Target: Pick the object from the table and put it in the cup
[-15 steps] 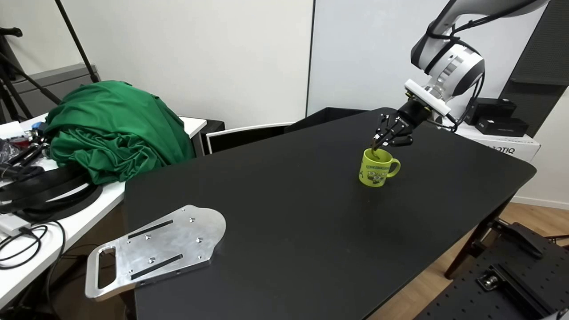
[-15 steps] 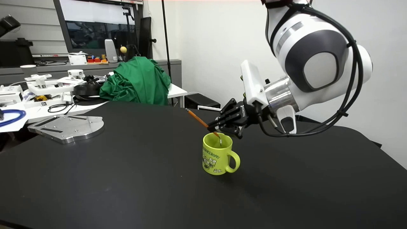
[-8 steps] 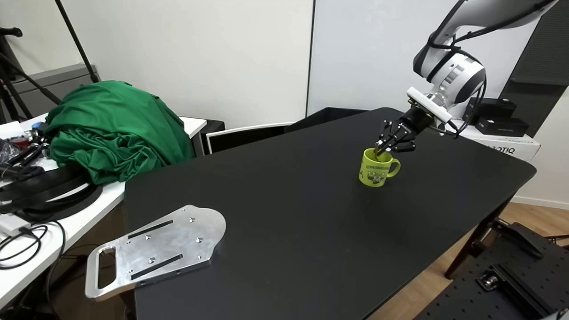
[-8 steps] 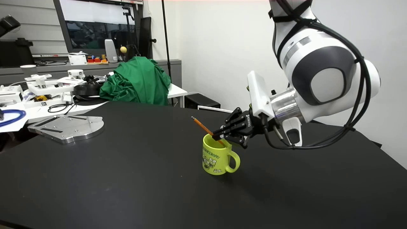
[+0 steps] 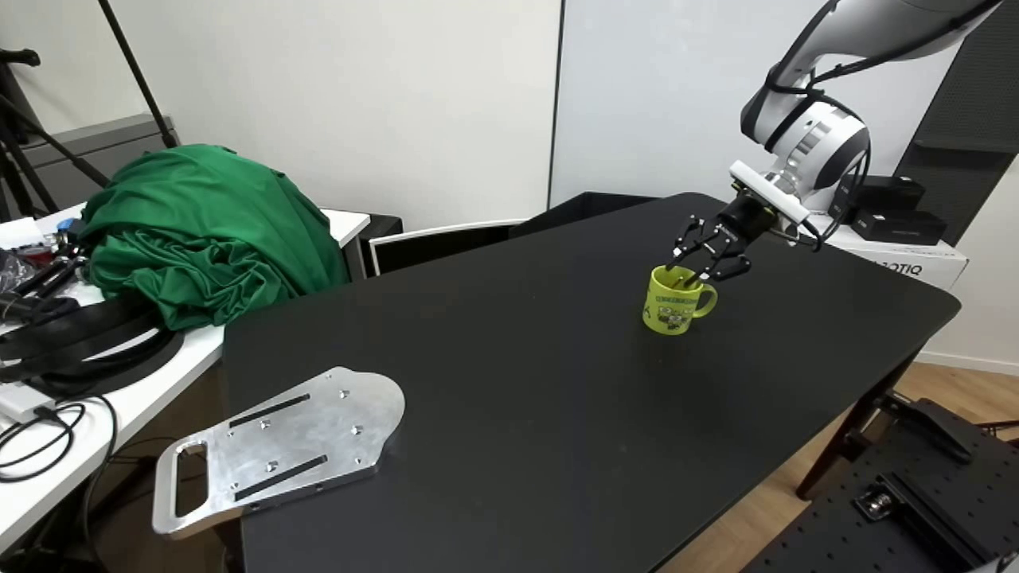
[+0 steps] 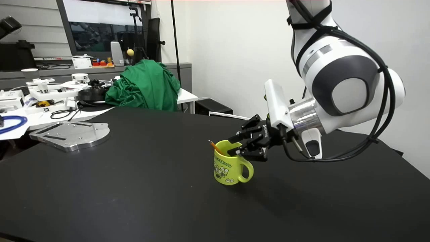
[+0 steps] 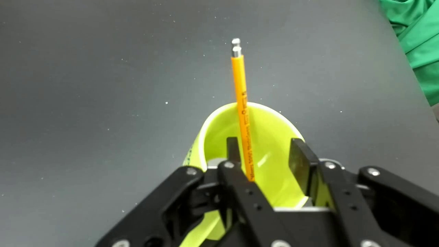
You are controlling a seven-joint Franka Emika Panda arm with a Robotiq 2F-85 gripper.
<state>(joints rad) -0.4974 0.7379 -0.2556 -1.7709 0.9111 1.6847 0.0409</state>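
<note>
Slantwise, an orange pencil stands in the lime-green mug, one end out; the fingers, well apart, hold nothing.

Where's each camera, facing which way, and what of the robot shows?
An exterior view: nearer the metal plate, facing down across the black table; arm and gripper at frame right.
An exterior view: nearer the lime-green mug, facing the green cloth beyond; arm and gripper right.
Wrist view: wrist-mounted, facing the mug and orange pencil; gripper alone.
Both exterior views share mug, plate, cloth.
</note>
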